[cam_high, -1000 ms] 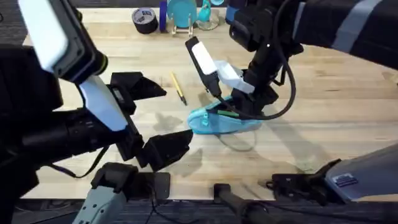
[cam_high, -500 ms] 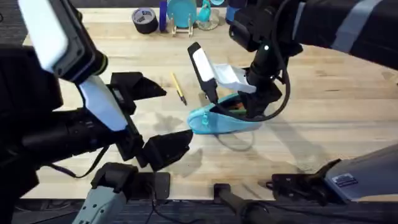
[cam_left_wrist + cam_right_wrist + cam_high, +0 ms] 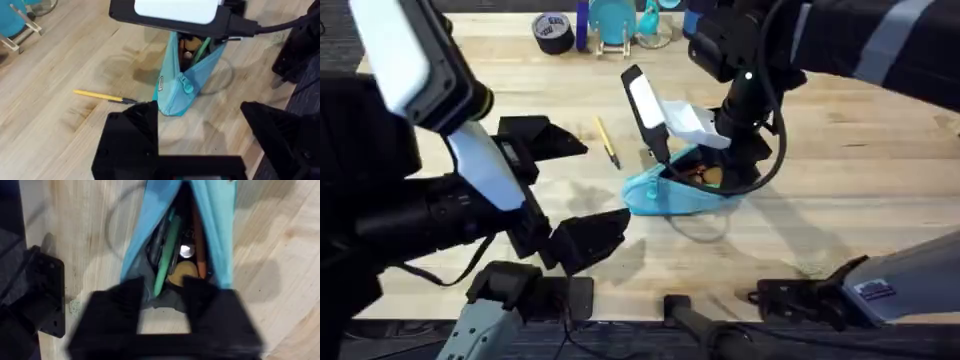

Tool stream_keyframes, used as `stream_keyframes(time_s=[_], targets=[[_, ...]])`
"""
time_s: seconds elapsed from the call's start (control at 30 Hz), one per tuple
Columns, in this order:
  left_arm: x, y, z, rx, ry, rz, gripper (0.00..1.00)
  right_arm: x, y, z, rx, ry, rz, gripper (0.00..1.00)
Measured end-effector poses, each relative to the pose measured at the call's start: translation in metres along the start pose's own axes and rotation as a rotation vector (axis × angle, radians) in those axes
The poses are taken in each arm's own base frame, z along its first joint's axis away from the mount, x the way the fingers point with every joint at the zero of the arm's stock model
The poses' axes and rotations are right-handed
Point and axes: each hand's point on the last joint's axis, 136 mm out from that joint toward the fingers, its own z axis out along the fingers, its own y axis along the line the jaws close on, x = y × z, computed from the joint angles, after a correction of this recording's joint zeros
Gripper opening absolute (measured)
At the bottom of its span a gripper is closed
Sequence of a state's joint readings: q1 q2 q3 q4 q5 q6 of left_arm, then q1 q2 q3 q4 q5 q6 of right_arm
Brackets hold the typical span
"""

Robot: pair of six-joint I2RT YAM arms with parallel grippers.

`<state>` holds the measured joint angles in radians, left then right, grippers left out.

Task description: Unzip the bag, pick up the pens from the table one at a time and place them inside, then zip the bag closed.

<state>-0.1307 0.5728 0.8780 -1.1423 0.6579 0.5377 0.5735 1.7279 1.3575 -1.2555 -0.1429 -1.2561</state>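
A light-blue bag (image 3: 675, 195) lies near the middle of the overhead view on the light wood table (image 3: 860, 180), its zipper open and its mouth gaping. The right gripper (image 3: 720, 172) hangs directly over that opening, reaching down from the upper right of the frame, and its dark body hides much of the bag's far end. From the right wrist camera, the gripper's (image 3: 164, 292) two black fingers stand apart just above the open mouth, holding nothing. Inside the bag (image 3: 215, 225) a green pen (image 3: 166, 252) lies lengthwise among other contents that are dark and hard to make out. A yellow pen (image 3: 607, 140) with a dark tip lies on the table to the left of the bag, apart from it. The left gripper (image 3: 560, 190) hovers at the left centre of the overhead view, its black fingers spread wide and empty; in its wrist view (image 3: 200, 135) the fingers are cut off at the frame's lower edge. A roll of dark tape (image 3: 553, 32) sits at the top edge.
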Motion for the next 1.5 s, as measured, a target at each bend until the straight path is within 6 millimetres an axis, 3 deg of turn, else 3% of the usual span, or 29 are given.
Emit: stream_keyframes(time_s=[0.1, 0.17, 0.73, 0.87, 1.1, 1.27, 1.5], targets=[[0.0, 0.0, 0.0, 0.0, 0.0, 0.0, 0.995, 0.0, 0.0, 0.0, -0.001, -0.002, -0.001, 0.942], [0.0, 0.0, 0.0, 0.0, 0.0, 0.0, 0.995, 0.0, 0.0, 0.0, -0.003, -0.003, 0.0, 0.994], [0.0, 0.0, 0.0, 0.0, 0.0, 0.0, 0.995, -0.004, -0.002, -0.003, 0.021, -0.023, 0.116, 0.997], [0.003, 0.001, 0.0, -0.008, 0.013, -0.005, 0.995, -0.009, -0.005, -0.026, 0.099, -0.059, 0.174, 0.997], [0.027, -0.012, -0.002, 0.032, 0.108, -0.083, 0.995, -0.02, -0.008, -0.075, 0.253, -0.153, 0.276, 0.997], [0.035, -0.017, -0.003, 0.049, 0.144, -0.111, 0.995, -0.024, -0.012, -0.088, 0.297, -0.194, 0.351, 0.997], [0.036, -0.017, -0.003, 0.047, 0.146, -0.112, 0.994, -0.026, -0.016, -0.09, 0.307, -0.214, 0.41, 0.997]])
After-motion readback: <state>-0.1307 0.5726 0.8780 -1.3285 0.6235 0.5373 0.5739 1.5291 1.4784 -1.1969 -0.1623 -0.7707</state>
